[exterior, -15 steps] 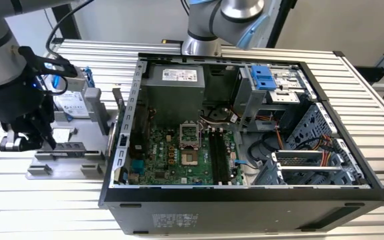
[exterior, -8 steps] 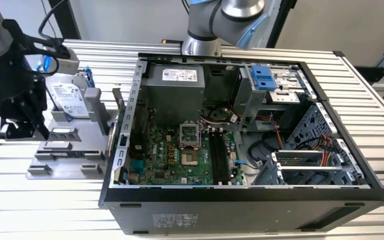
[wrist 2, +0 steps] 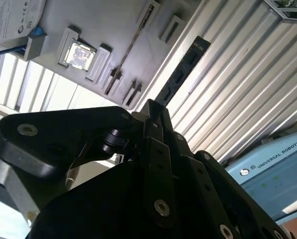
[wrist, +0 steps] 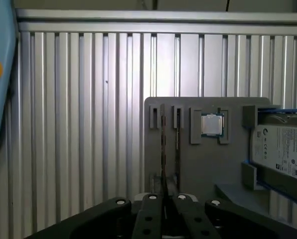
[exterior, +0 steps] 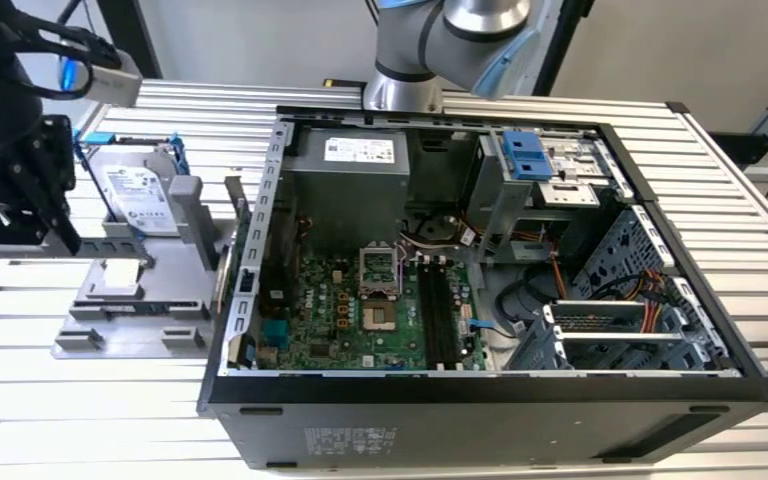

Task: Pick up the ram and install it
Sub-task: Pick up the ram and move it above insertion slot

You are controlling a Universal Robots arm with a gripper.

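**Operator:** What does the second wrist view give me?

**Observer:** You have the gripper (wrist 2: 152, 107) pinched tight on the middle of the ram (wrist 2: 181, 69). The dark stick juts out from the fingertips over the ribbed table (wrist 2: 248, 74), apart from the grey holder (wrist 2: 113, 20).

**Operator:** And the first wrist view?

**Observer:** There you see the ram (wrist: 163, 149) edge-on, a thin line rising from the closed fingers. Behind it lies the grey holder with its processor chip (wrist: 212, 124) and hard drive (wrist: 283, 149).

**Operator:** The exterior view?

**Observer:** Your gripper hangs at the exterior view's left, beside the grey holder. It is well apart from the open computer case (exterior: 491, 390) and its motherboard (exterior: 344, 310).
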